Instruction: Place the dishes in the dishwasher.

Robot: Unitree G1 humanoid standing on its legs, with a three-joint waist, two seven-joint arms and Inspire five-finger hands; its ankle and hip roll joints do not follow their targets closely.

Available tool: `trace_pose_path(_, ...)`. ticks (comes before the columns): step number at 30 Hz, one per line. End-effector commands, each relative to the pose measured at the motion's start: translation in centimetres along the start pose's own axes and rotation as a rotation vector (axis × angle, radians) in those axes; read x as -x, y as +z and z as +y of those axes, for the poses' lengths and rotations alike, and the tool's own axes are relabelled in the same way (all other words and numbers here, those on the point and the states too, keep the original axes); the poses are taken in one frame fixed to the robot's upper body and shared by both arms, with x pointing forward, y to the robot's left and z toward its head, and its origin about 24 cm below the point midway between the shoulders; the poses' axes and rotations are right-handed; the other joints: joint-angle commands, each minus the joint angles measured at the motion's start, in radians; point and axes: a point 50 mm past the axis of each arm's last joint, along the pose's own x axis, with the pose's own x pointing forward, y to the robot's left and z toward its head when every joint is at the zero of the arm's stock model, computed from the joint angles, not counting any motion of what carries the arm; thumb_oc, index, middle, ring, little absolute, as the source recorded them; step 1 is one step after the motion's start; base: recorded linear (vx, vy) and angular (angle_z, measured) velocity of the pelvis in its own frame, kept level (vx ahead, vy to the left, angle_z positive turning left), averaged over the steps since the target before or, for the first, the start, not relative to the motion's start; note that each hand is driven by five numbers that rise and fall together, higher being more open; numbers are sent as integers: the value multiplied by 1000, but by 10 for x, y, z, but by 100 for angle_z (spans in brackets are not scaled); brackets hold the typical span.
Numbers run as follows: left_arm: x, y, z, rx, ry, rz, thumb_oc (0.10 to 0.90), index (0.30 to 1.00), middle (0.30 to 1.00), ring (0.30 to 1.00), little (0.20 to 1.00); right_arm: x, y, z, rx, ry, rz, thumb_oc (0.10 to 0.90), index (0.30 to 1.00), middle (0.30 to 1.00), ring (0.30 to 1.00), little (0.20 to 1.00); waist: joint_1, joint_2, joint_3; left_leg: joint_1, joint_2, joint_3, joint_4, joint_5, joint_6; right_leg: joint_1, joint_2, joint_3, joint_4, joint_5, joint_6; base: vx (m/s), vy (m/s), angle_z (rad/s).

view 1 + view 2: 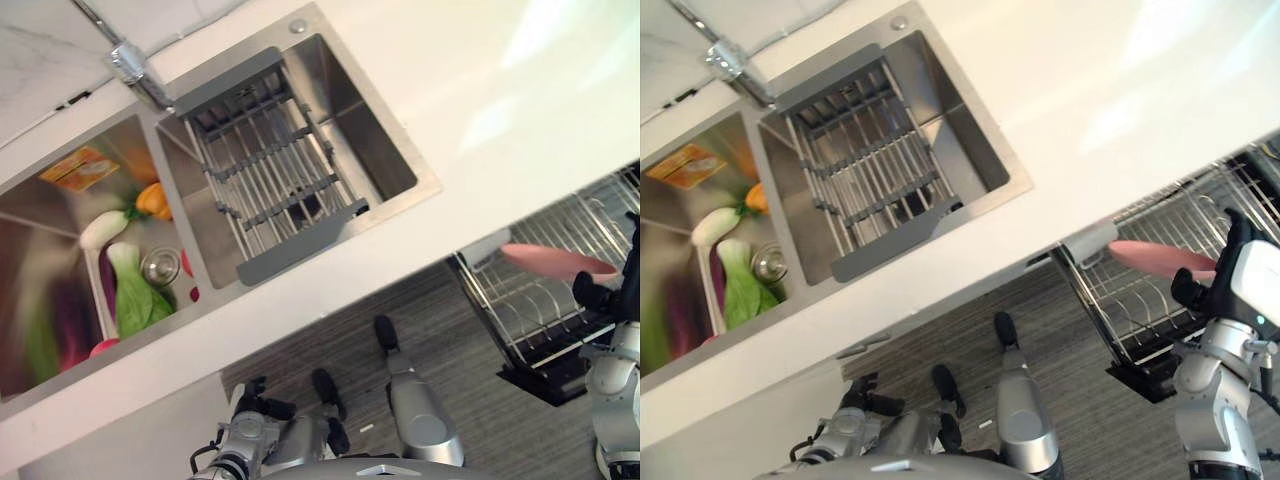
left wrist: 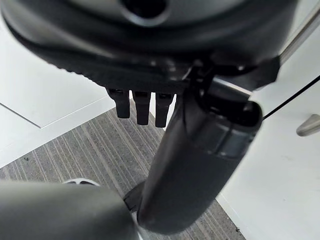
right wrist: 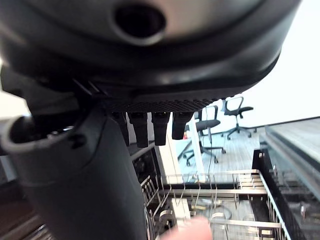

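Note:
A pink plate (image 1: pixel 560 262) is tilted edge-on over the pulled-out wire rack of the dishwasher (image 1: pixel 535 315) at the right. My right hand (image 1: pixel 603 292) is open beside the plate, fingers and thumb spread apart. The right wrist view shows a sliver of the pink plate (image 3: pixel 192 231) past the thumb, with the rack's tines (image 3: pixel 220 200) beyond. My left hand (image 1: pixel 258 402) hangs low beside the counter front, fingers relaxed and holding nothing.
A double steel sink (image 1: pixel 385 140) is set in the white counter (image 1: pixel 500 90). Its right basin holds a grey drying rack (image 1: pixel 270 175). The left basin holds vegetables (image 1: pixel 130 290) and a yellow packet (image 1: pixel 80 167). The tap (image 1: pixel 130 65) stands behind.

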Motion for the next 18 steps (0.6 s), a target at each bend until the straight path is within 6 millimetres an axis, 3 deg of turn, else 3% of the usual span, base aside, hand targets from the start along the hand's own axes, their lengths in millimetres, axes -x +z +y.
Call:
trace_pose_path(1, 1, -48, 37, -111, 83, 144, 800, 900, 900, 900, 900, -18, -9, -43, -19, -227, 14, 800, 900, 900, 900, 900, -4, -71, -99, 12, 115, -14, 10, -29, -64, -1, -134, 35, 58, -164, 134, 14, 21, -16)
trace_pose_path(5, 2, -51, 37, -98, 78, 150, 800, 900, 900, 900, 900, -14, -44, -52, 22, -271, 169, 800, 900, 900, 900, 900, -12, -68, -108, 33, 118, 16, 11, -35, -64, -14, -123, 59, 79, -170, 135, 11, 19, -50)
trace_pose_path(6, 2, -50, 37, -101, 71, 144, 800, 900, 900, 900, 900, -7, -69, -53, 63, -275, 285, 800, 900, 900, 900, 900, -22, -59, -109, 35, 117, 16, 11, -36, -65, -16, -125, 59, 81, -172, 136, -1, 44, -34)
trace_pose_path(8, 2, -49, 37, -102, 66, 144, 800, 900, 900, 900, 900, 5, -99, -53, 129, -254, 430, 800, 900, 900, 900, 900, -29, -48, -108, 33, 117, 14, 11, -36, -64, -19, -126, 58, 84, -174, 135, -1, 25, -9)
trace_pose_path(10, 2, -49, 36, -108, 60, 144, 800, 900, 900, 900, 900, 8, -107, -55, 151, -259, 470, 800, 900, 900, 900, 900, -31, -39, -109, 31, 116, 11, 12, -37, -64, -21, -127, 57, 85, -177, 134, -6, 16, -2)
trace_pose_path(11, 1, -48, 35, -114, 45, 138, 800, 900, 900, 900, 900, 22, -128, -51, 183, -228, 579, 800, 900, 900, 900, 900, -35, -25, -108, 23, 114, 4, 12, -35, -64, -23, -131, 55, 86, -179, 132, -37, 37, -7)
trace_pose_path(12, 1, -47, 34, -116, 40, 137, 800, 900, 900, 900, 900, 23, -130, -49, 176, -221, 593, 690, 735, 735, 735, 735, -37, -17, -108, 15, 113, 1, 11, -27, -65, -30, -132, 55, 86, -174, 129, -22, 45, -3)
trace_pose_path(13, 1, -46, 31, -121, 27, 131, 800, 900, 900, 900, 900, 29, -134, -42, 153, -207, 632, 400, 300, 300, 300, 300, -39, -5, -107, 10, 111, -6, 12, -33, -63, -30, -136, 50, 89, -182, 131, -40, 20, 6)
trace_pose_path(15, 1, -45, 30, -125, 20, 125, 800, 900, 900, 900, 900, 31, -135, -38, 151, -199, 637, 400, 300, 300, 300, 300, -40, 2, -106, 5, 109, -11, 13, -32, -63, -36, -138, 48, 92, -183, 130, -2, 21, 6)
trace_pose_path(18, 2, -44, 25, -131, 0, 123, 800, 900, 900, 900, 900, 24, -114, -17, 82, -144, 563, 400, 300, 300, 300, 300, -41, 26, -94, -10, 103, -21, 12, -22, -62, -47, -142, 45, 100, -180, 127, -25, 6, -1)
